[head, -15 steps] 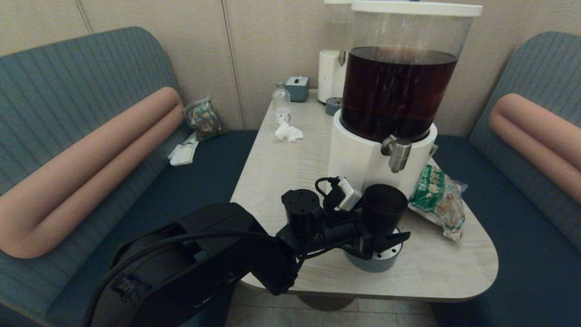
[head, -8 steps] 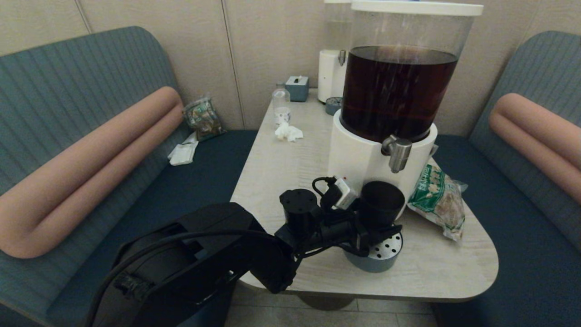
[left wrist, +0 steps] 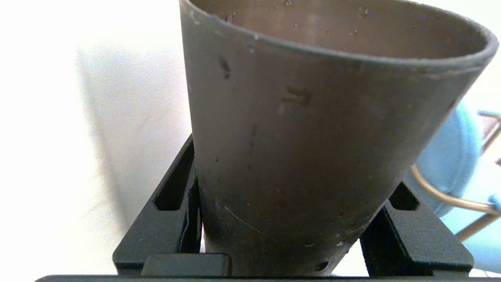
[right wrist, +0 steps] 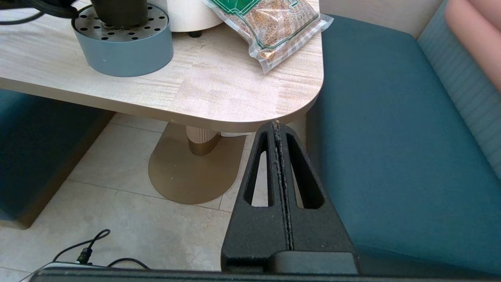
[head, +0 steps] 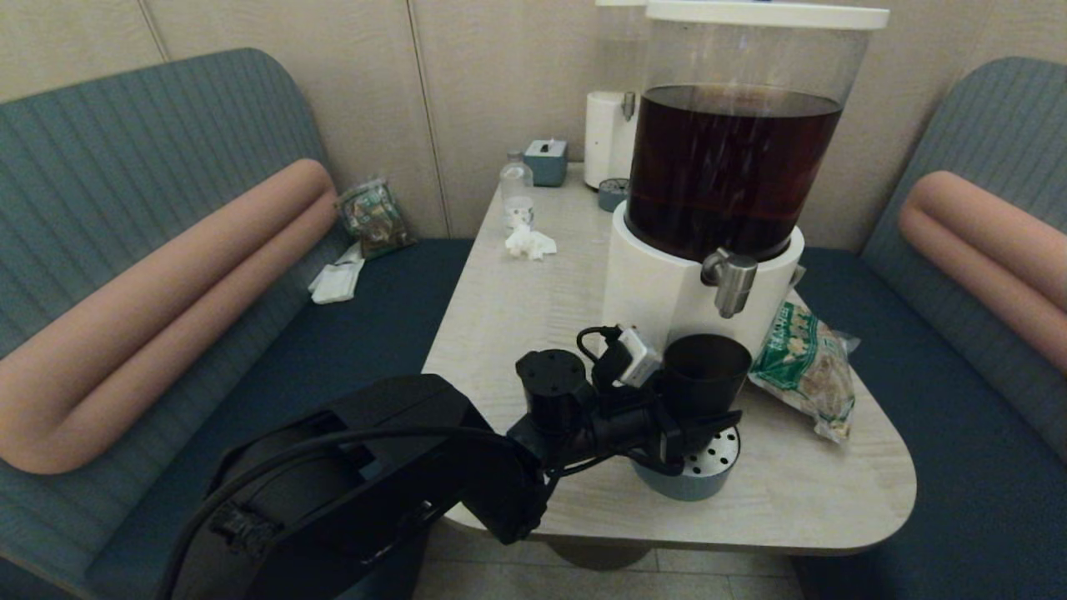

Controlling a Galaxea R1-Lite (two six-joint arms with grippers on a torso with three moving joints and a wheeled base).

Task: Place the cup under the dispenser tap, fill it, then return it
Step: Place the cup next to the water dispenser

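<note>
Cup (head: pixel 705 371) upright, gripped low on its wall by the left gripper (head: pixel 696 425); one finger (left wrist: pixel 164 227) sits on each side of the base, both pressed against the dark plastic. Cup stands over the round grey drip tray (head: pixel 696 473) with the perforated metal top, near the front edge of the table (head: pixel 517 308). From the right wrist view the cup's foot appears to meet the perforated plate, though contact cannot be confirmed.

Dispenser tap (head: pixel 731 282) juts from the white base (head: pixel 658 296) of the big tank of dark brown liquid. Cup mouth lies below the tap and slightly to its left in the head view, close to the white base; rim and spout are apart. No liquid visible at the spout. Inside wall of the cup shows small droplets near the rim in the left wrist view; fill level cannot be read.

Right gripper (right wrist: pixel 278 129) parked low beside the table's front right corner, over the floor and just beside the blue bench seat (right wrist: pixel 391 149), fingers closed flat against each other with nothing between them.

Green-printed bag of grain (head: pixel 804 367) lies on the table to the right of the white base, close to the drip tray but not touching it.
</note>
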